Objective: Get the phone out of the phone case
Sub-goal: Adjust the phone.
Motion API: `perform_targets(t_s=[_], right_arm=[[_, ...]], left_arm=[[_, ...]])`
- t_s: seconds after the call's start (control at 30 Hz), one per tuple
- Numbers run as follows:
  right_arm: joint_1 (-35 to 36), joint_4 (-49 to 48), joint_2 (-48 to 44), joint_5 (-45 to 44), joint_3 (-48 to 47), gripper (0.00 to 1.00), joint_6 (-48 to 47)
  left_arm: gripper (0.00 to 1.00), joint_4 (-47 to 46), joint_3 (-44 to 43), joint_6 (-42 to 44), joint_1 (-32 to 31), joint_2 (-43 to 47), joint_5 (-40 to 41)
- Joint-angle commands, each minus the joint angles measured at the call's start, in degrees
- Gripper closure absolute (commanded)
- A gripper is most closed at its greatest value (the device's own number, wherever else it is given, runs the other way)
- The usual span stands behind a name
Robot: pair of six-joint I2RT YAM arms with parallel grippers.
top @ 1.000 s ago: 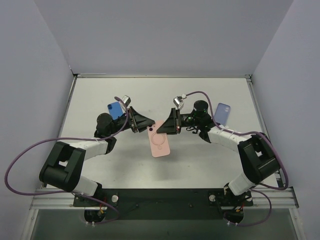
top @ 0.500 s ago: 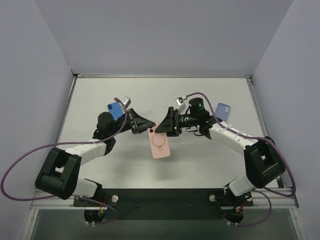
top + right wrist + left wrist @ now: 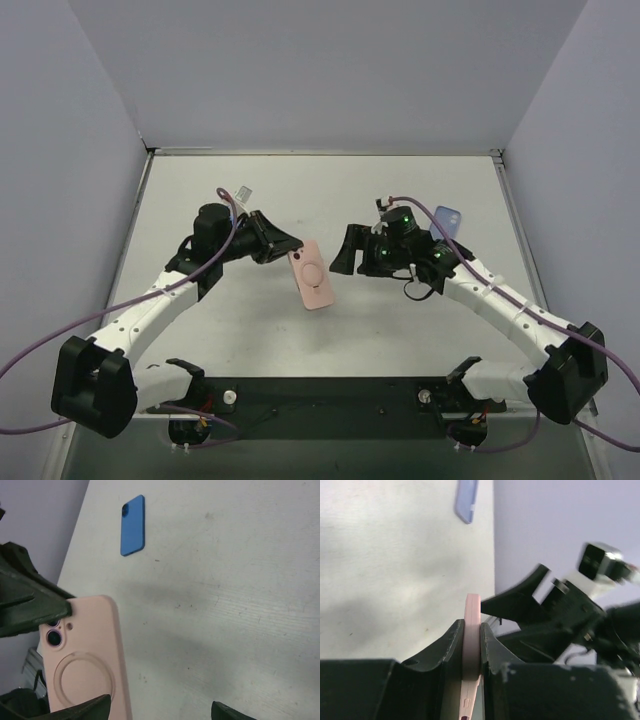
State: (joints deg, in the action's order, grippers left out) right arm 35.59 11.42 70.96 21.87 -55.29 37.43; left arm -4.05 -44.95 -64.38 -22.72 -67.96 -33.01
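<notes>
Our left tool [image 3: 288, 250] pinches the pink phone case [image 3: 312, 278] at its camera end, above the tabletop [image 3: 400, 330]. Our right tool [image 3: 345, 262], spread wide, hangs just right of the case.

You see a pale pink phone case [image 3: 311, 278], plain except for a faint ring outline on its back and two dark lenses near one corner. The left gripper [image 3: 283, 245] and right gripper [image 3: 341, 252] are both matte black. The arms [image 3: 150, 300] are white with black joints, and their cables [image 3: 234, 225] are purple. The table [image 3: 400, 320] is off-white, with a bright blue phone [image 3: 133, 525] and a lavender phone [image 3: 447, 217] on it. The walls [image 3: 320, 70] are pale grey-violet.
</notes>
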Motion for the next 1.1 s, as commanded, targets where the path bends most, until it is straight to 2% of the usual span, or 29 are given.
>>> perform_targets(t_s=[0.0, 0.17, 0.27, 0.4, 0.6, 0.87, 0.97, 1.07], right_arm=[[7.8, 7.8, -2.3, -16.3, -4.9, 0.27, -4.1], [20.2, 9.8, -0.3, -31.2, -9.0, 0.27, -5.7], [24.9, 6.2, 1.1, -34.3, -8.7, 0.27, -8.5], [33.6, 5.7, 7.3, -43.1, -11.1, 0.26, -12.6], [37.2, 3.2, 15.0, -46.6, -12.6, 0.26, -17.1], [40.3, 1.3, 22.2, -56.1, -16.0, 0.28, -21.8], [41.5, 1.2, 25.4, -58.9, -18.4, 0.32, -24.8], [42.5, 1.2, 27.7, -60.3, -19.3, 0.46, -25.7]], left_arm=[[1.00, 10.4, -2.2, -1.3, 0.2, 0.6, 9.0], [1.00, 14.2, -2.1, -3.0, 0.2, 1.1, 14.8], [1.00, 17.2, -1.6, -4.9, 0.3, 2.2, 19.0], [1.00, 21.4, -2.1, -5.9, 0.2, 3.4, 22.9], [1.00, 24.7, -2.7, -6.2, 0.4, 4.9, 25.8], [1.00, 27.7, -2.6, -6.7, 0.5, 5.6, 26.6], [1.00, 28.4, -2.6, -7.5, 0.5, 5.7, 27.3], [1.00, 29.2, -2.6, -8.7, 0.5, 6.2, 27.7]])
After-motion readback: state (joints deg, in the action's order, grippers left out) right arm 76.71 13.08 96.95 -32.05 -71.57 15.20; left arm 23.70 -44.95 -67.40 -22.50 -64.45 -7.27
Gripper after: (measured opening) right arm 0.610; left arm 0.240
